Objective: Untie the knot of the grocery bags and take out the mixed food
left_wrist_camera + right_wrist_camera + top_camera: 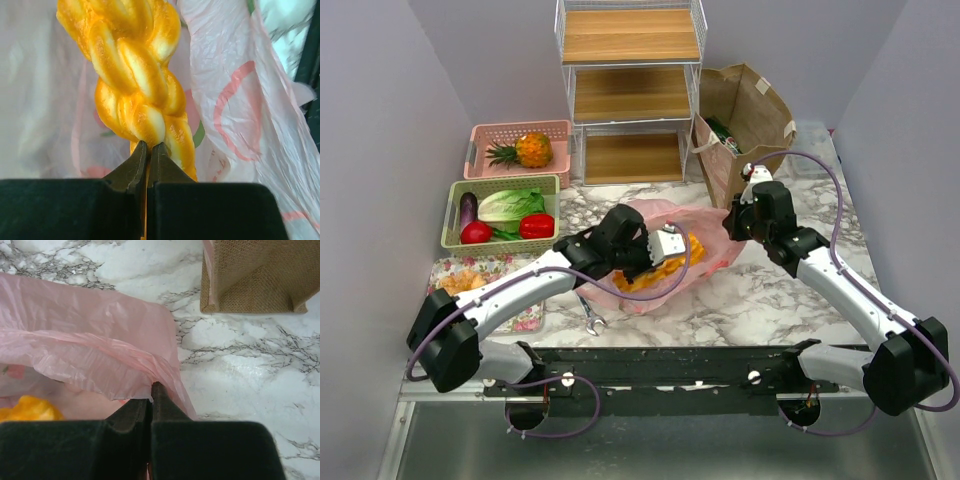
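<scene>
The pink plastic bag (pixel 710 255) lies open in the middle of the marble table, and its knot is not in view. My left gripper (pixel 672 250) reaches into the bag's mouth. It is shut on the middle of an orange-and-cream twisted pastry (pixel 135 75), seen close up at my left gripper (pixel 149 145). My right gripper (pixel 736 226) is shut on the bag's thin right rim (pixel 115 352), pinched at my right gripper (pixel 151 386). The brown paper bag (pixel 745 110) stands upright behind it, with something green inside.
A green basket (pixel 450 215) at the left holds lettuce, an eggplant and red vegetables. Behind it, a pink basket (pixel 480 135) holds a pineapple. A floral tray (pixel 525 315) carries orange pieces. A wrench (pixel 590 316) lies by the bag. A wire shelf (pixel 630 90) stands at the back.
</scene>
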You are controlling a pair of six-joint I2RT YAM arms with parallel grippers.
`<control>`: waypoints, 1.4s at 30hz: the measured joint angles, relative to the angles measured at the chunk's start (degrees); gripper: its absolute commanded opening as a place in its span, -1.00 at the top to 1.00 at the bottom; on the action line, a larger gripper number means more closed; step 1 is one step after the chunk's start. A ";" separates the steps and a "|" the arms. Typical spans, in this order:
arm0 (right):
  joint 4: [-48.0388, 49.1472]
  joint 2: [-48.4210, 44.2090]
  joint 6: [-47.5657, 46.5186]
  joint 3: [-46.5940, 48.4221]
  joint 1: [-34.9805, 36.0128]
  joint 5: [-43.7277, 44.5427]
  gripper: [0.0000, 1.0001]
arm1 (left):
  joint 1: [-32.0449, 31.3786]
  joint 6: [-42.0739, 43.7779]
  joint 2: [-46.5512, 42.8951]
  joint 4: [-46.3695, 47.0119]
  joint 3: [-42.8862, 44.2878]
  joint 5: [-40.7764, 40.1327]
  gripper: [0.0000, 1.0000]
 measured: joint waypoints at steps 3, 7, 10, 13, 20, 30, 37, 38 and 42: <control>0.00 0.00 0.00 0.00 0.00 -0.20 0.99 | 0.00 -0.81 -2.51 1.68 0.76 4.55 1.00; 0.00 0.02 -0.02 0.00 0.00 -0.44 0.99 | 0.00 -4.87 -3.28 6.27 7.39 9.38 1.00; -0.02 0.02 0.00 -0.02 0.00 -0.55 0.99 | 0.00 -8.39 -2.95 10.16 13.70 11.87 1.00; -0.02 0.02 0.00 -0.04 0.00 -0.72 0.99 | 0.00 -11.54 -2.34 13.31 18.49 13.33 1.00; -0.02 0.00 -0.42 -0.04 0.00 -0.81 0.99 | 2.71 -17.79 -1.55 16.79 25.53 15.80 1.00; -0.04 -1.29 -1.68 -0.94 0.00 1.05 0.99 | 34.58 5.20 -4.07 -19.96 41.16 30.27 1.00; -0.04 -1.64 -1.75 -2.10 0.00 1.11 0.99 | 55.71 39.93 -5.68 -52.46 39.80 27.67 1.00; -0.07 -1.64 -1.90 -2.14 0.00 1.11 0.99 | 58.86 44.37 -5.84 -54.77 37.16 26.34 1.00; -0.09 -1.64 -2.12 -2.14 0.00 1.11 0.99 | 67.36 58.71 -7.45 -60.04 24.92 19.08 1.00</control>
